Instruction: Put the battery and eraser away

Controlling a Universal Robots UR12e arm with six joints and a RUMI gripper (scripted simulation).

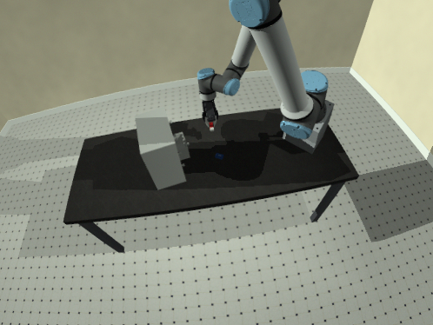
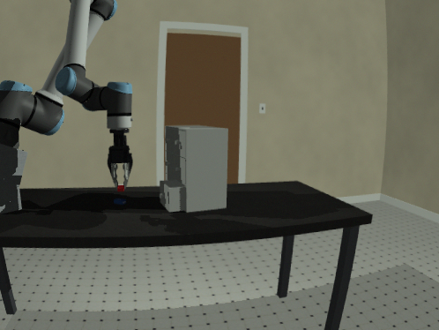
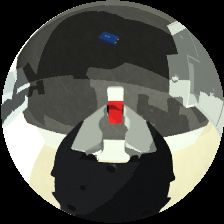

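My gripper [image 1: 211,126] points down over the black table, to the right of the grey chest [image 1: 158,152]. It is shut on a small red and white block, which I take for the eraser [image 1: 211,127], and holds it a little above the table top. The eraser also shows between the fingertips in the exterior view [image 2: 120,188] and in the wrist view [image 3: 115,107]. One bottom-row drawer [image 2: 172,197] of the chest [image 2: 198,168] stands pulled out toward the gripper. A small blue object [image 1: 219,156] lies flat on the table near the gripper; I cannot tell whether it is the battery.
The robot base [image 1: 306,126] stands on the table's far right corner. The small blue object also shows in the exterior view [image 2: 119,201] and in the wrist view [image 3: 108,37]. A brown door [image 2: 203,106] is in the wall behind the table.
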